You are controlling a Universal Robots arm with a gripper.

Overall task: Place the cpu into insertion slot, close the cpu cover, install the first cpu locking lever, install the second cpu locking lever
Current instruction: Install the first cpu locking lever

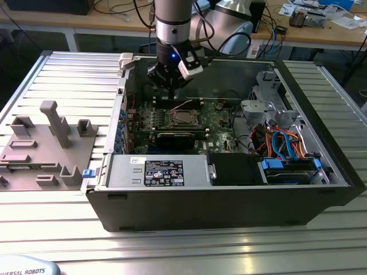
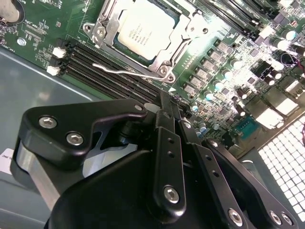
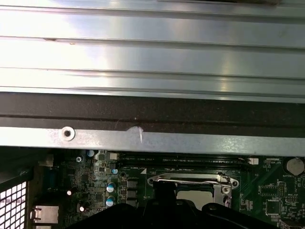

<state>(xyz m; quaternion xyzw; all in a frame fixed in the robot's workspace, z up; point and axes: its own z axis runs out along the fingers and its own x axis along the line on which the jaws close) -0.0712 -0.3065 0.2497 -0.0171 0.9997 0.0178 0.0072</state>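
The cpu (image 2: 145,31) lies flat in the insertion slot (image 2: 163,69) on the green motherboard (image 1: 218,114), silvery top face up. The cpu cover (image 2: 187,36) is down around it as a metal frame. A thin wire locking lever (image 2: 125,71) runs along one side of the slot, its hooked end over the memory slots. My gripper (image 2: 170,102) hangs above the board beside the slot, shut and holding nothing. In the exterior view the gripper (image 1: 170,86) is over the far side of the slot (image 1: 182,118). The slot (image 3: 190,188) is partly hidden by the gripper in the first wrist view.
The open black computer case (image 1: 229,200) lies on a ribbed aluminium table (image 1: 69,74). A long black card (image 1: 172,137), a power supply (image 1: 160,171) and a drive cage with blue cables (image 1: 284,152) crowd the inside. A grey fixture (image 1: 46,143) stands at the exterior view's left.
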